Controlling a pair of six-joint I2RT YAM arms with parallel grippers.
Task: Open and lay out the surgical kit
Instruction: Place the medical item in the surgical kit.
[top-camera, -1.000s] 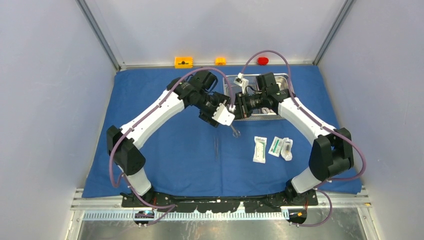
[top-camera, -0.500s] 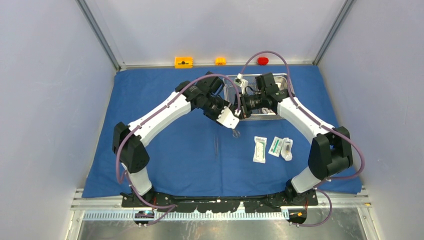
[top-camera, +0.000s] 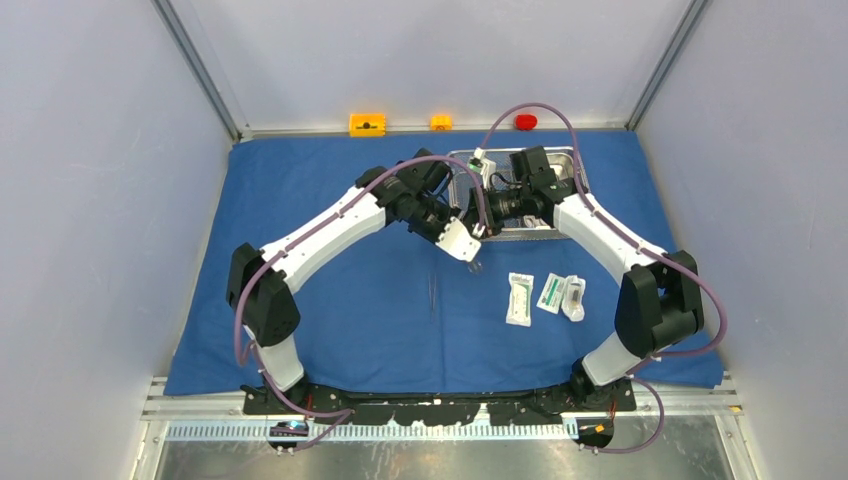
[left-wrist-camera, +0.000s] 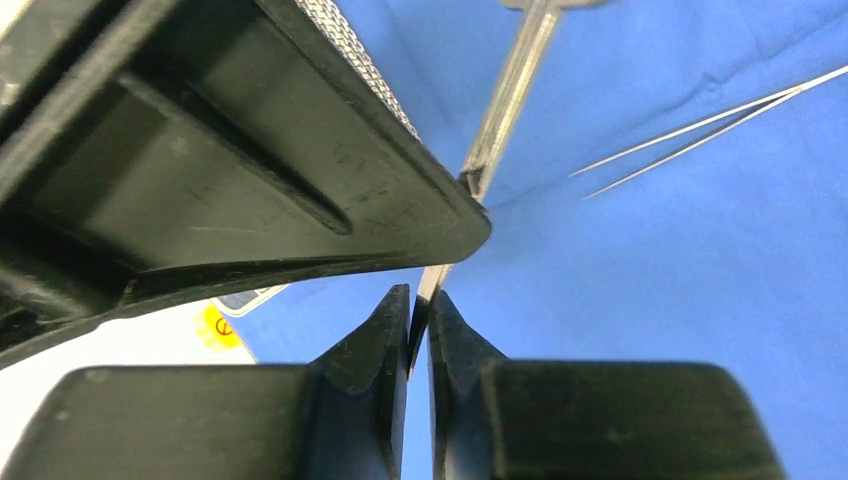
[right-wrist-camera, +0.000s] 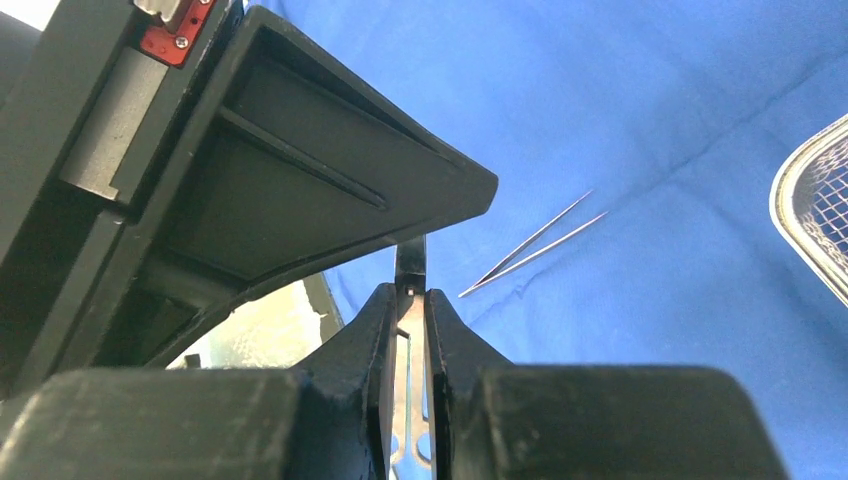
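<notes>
Blue cloth (top-camera: 330, 330), arms (top-camera: 320, 230) arched inward, left hand (left-wrist-camera: 418, 306), right hand (right-wrist-camera: 410, 298) gripping instrument (left-wrist-camera: 505, 90)

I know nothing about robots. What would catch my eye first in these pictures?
The white left arm and right arm arch toward each other over a blue cloth, and both sets of jaws pinch what looks like one slim metal instrument, close beside the wire-mesh basket. Thin tweezers lie on the cloth nearer the arms' bases, and three white packets sit in a row further right.
</notes>
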